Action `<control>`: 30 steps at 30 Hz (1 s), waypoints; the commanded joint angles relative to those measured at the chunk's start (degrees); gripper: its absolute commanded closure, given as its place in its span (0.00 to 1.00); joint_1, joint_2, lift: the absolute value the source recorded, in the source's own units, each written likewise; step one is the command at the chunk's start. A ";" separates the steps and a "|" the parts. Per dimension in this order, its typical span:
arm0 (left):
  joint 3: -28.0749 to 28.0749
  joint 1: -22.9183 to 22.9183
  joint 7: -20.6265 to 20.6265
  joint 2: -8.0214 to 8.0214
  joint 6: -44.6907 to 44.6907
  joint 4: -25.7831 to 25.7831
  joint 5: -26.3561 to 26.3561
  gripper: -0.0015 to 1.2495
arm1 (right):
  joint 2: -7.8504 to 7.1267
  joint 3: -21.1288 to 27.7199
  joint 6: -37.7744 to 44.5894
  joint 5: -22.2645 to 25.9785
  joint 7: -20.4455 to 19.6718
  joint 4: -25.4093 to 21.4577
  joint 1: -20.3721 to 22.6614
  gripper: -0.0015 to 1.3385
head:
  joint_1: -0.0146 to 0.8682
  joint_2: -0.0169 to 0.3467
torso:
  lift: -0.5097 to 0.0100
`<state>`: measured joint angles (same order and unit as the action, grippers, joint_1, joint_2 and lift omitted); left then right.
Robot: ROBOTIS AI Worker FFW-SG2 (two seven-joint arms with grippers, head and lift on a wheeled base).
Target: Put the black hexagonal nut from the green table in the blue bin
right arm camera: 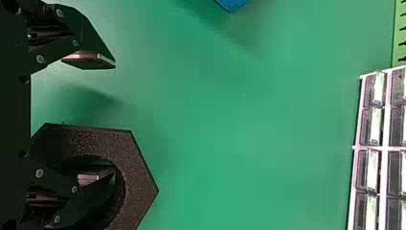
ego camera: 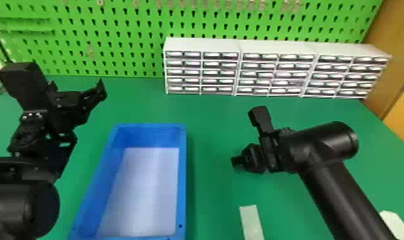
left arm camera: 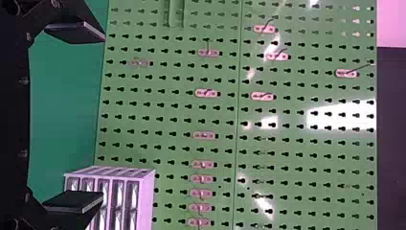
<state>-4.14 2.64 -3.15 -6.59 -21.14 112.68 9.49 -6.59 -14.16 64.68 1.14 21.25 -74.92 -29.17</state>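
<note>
Evidently the right gripper (right arm camera: 114, 119) is placed for a pick: its fingers are parted wide with nothing between them, and the black hexagonal nut (right arm camera: 140, 179) lies beneath its right-hand finger, whose tip shows against the hole. Whether that finger dips into the hole, one cannot tell. The spread probably leaves room to pinch the nut's thick wall or, after a shift to the right, its outer sides; closing off-centre could merely nudge it. The blue bin (ego camera: 182, 178) sits between the two arms, presumably so that the carry stays short. To its left the left gripper (left arm camera: 103, 117) is parked in the air, wide open and holding nothing.

The green desk (ego camera: 210, 127) is smooth and matt, with a pale strip (ego camera: 252, 223) near the front. White drawer units (ego camera: 236, 68) line its back, before a green pegboard (ego camera: 99, 32); a wooden panel (ego camera: 399, 95) stands at the right.
</note>
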 commanded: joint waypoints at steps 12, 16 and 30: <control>0.10 0.09 -0.01 0.00 -0.04 -0.09 0.00 0.10 | -0.09 0.01 -0.35 0.00 0.10 0.03 0.08 0.52 | 0.80 0.07 | 0.79; 0.10 0.09 -0.01 0.00 -0.04 -0.09 0.00 0.10 | -0.09 -0.17 -0.44 0.00 0.10 0.03 0.08 0.58 | 0.80 0.07 | 0.79; 0.01 0.09 -0.01 0.00 -0.04 -0.09 0.09 0.10 | -0.09 -0.69 -1.32 -0.44 0.10 -0.05 0.43 0.74 | 0.80 0.07 | 0.79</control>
<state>-4.05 2.73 -3.15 -6.59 -21.16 112.59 9.54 -6.68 -14.75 63.65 0.80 21.36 -74.95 -28.88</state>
